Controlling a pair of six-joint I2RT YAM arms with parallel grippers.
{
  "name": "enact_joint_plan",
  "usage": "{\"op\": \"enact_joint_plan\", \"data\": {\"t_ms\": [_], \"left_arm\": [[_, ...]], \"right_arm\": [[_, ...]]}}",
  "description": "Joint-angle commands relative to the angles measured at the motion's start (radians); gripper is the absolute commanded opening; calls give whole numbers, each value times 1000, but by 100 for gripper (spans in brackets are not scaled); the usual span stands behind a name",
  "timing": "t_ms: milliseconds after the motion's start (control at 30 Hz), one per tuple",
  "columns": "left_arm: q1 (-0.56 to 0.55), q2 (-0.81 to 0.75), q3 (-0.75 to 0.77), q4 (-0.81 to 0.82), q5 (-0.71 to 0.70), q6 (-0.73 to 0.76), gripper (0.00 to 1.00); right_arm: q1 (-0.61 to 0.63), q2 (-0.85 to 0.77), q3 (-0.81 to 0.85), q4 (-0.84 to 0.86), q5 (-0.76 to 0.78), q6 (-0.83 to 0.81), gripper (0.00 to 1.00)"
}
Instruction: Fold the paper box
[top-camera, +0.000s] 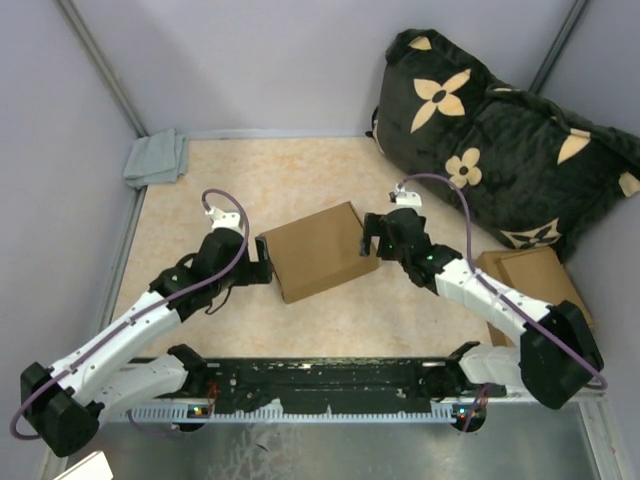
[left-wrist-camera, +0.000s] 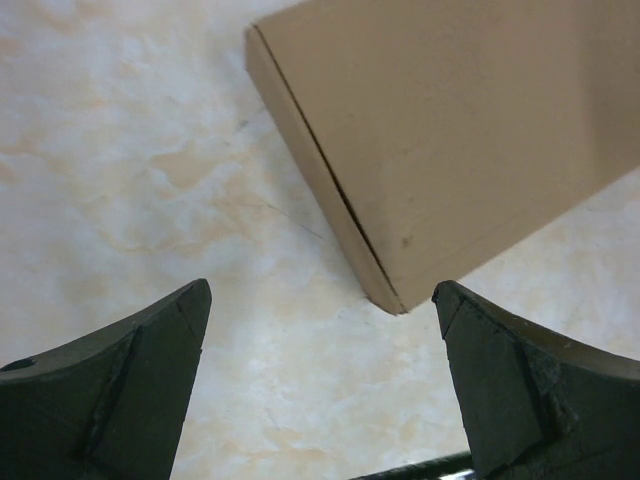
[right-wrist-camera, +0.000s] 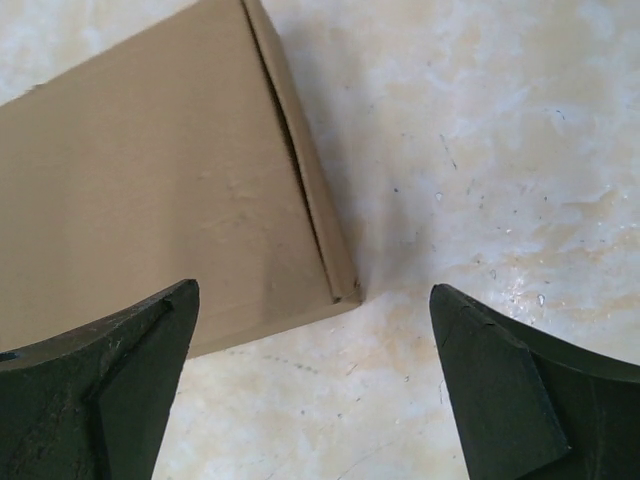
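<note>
Paper box (top-camera: 318, 250) lies shut on the desk (top-camera: 250, 180), a corner just ahead of my left pincer (left-wrist-camera: 320, 300), another ahead of my right pincer (right-wrist-camera: 315, 300). Both gape wide, empty. Folding looks finished; next, likely press the lid edge or withdraw.

Looks down on a pale marbled table (left-wrist-camera: 130, 150). Shows the paper box (left-wrist-camera: 480, 130) closed and flat, just right of the left gripper (left-wrist-camera: 322, 290), one corner pointing toward the gap between the dark fingers (left-wrist-camera: 140, 380). Spread wide, touching nothing.
</note>
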Motion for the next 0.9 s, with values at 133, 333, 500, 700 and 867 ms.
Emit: {"op": "enact_joint_plan", "data": {"t_ms": [133, 333, 500, 700, 867], "left_arm": [[1, 4, -175, 268, 105, -171, 100], [3, 61, -207, 382, 63, -174, 100], [3, 150, -227, 499, 70, -169, 100], [3, 325, -140, 498, 80, -176, 100], [3, 434, -42, 466, 87, -144, 100]], "right_arm": [[-33, 185, 101, 112, -66, -8, 99], [-35, 276, 95, 184, -129, -16, 99], [-35, 295, 49, 243, -182, -3, 99], [-35, 250, -64, 352, -306, -4, 99], [-35, 182, -158, 415, -411, 9, 99]]}}
